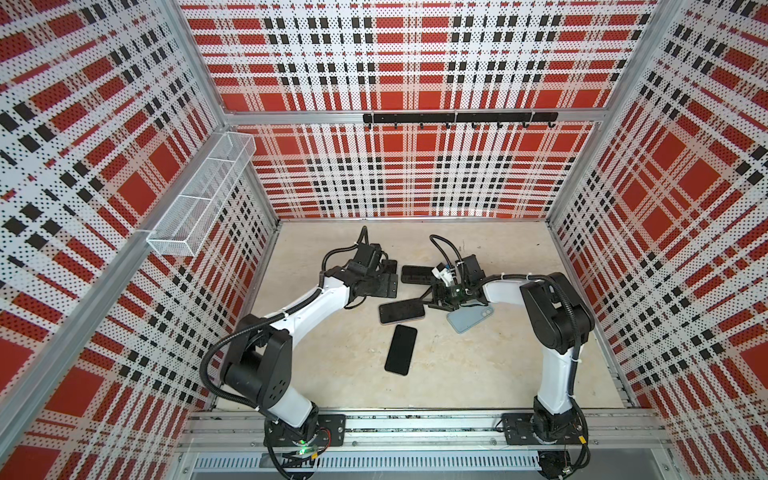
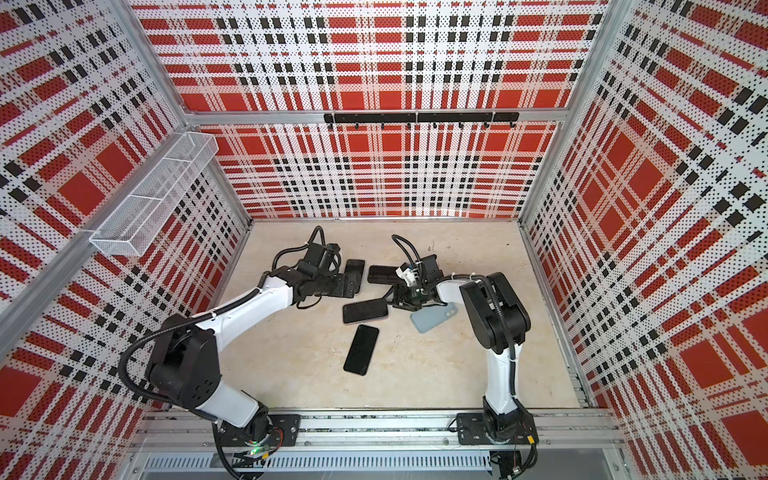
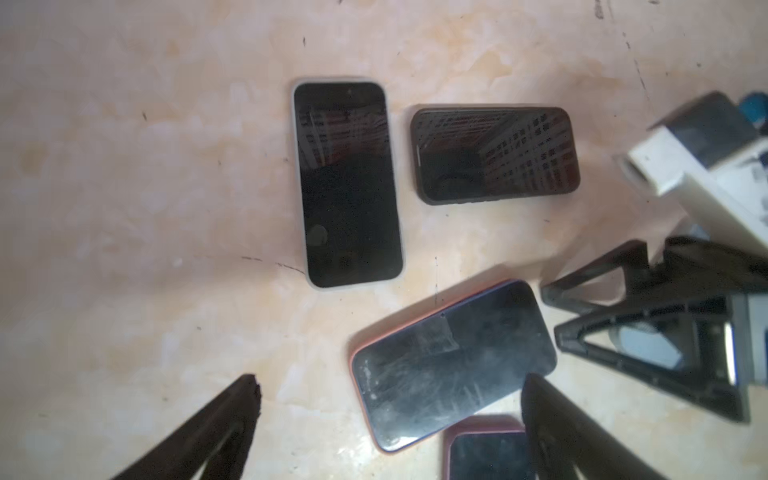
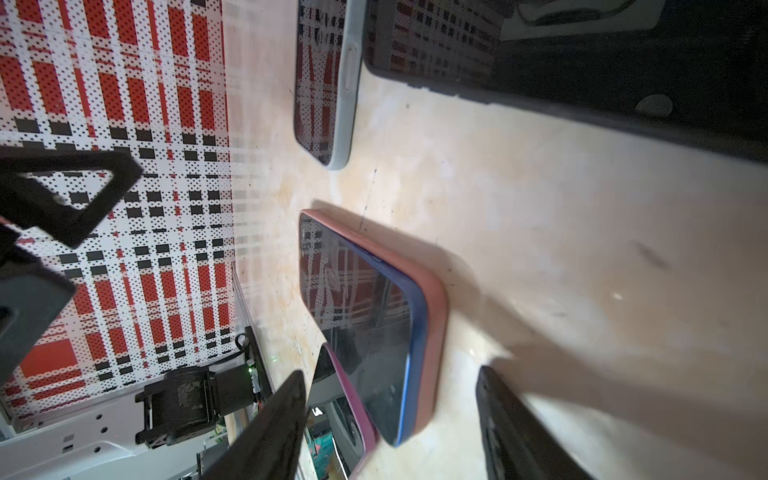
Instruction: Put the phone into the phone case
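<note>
A blue phone (image 3: 453,365) lies screen up inside a salmon phone case (image 3: 354,370) in the middle of the table, seen in both top views (image 1: 401,311) (image 2: 365,311). In the right wrist view the phone's blue edge (image 4: 417,316) shows above the case wall (image 4: 435,332). My left gripper (image 3: 390,379) hovers over the phone's near part, open wide and holding nothing. My right gripper (image 4: 390,372) is open at the phone's right end, one corner lying between its fingers without being clamped. In a top view the right gripper (image 1: 430,301) is low beside the phone.
Behind the phone lie a white-cased phone (image 3: 347,183) and a black-cased phone (image 3: 494,153). A maroon-cased phone (image 3: 486,453) sits just in front. A light blue phone (image 1: 469,318) lies face down under the right arm. A mesh basket (image 1: 199,195) hangs on the left wall.
</note>
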`<state>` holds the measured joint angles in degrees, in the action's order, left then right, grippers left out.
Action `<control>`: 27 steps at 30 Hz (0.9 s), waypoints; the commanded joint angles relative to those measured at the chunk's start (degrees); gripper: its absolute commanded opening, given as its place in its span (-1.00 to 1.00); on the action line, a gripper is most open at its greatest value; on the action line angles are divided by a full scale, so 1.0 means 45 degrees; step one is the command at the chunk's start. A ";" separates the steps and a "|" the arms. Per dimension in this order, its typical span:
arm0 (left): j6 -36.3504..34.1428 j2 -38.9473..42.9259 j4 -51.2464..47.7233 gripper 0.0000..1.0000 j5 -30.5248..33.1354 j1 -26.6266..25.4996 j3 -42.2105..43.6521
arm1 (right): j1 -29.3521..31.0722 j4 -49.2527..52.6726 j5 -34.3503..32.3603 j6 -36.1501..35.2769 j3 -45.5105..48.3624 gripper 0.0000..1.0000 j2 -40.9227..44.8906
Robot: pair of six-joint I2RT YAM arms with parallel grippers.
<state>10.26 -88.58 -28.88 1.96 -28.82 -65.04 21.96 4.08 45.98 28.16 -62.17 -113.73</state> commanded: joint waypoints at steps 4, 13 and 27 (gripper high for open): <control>-0.5945 0.0434 -0.1250 0.99 -0.0027 -0.0371 -0.0116 | -0.0334 -0.0242 -0.0083 -0.0245 0.0625 0.33 0.0670; -1.0314 -0.1088 -0.2585 0.99 -0.0470 -0.0351 0.0364 | -0.0343 -0.0674 0.0443 -0.0214 0.0792 0.34 0.0518; -1.1765 -0.2776 -0.2497 0.96 -0.3155 0.0681 -0.0354 | -0.0347 -0.0669 0.0428 -0.0120 0.0834 0.34 0.0572</control>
<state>-41.21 -100.36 -39.33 -8.49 -26.39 -64.45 20.21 2.46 47.64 28.12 -59.11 -112.31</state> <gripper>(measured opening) 0.982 0.668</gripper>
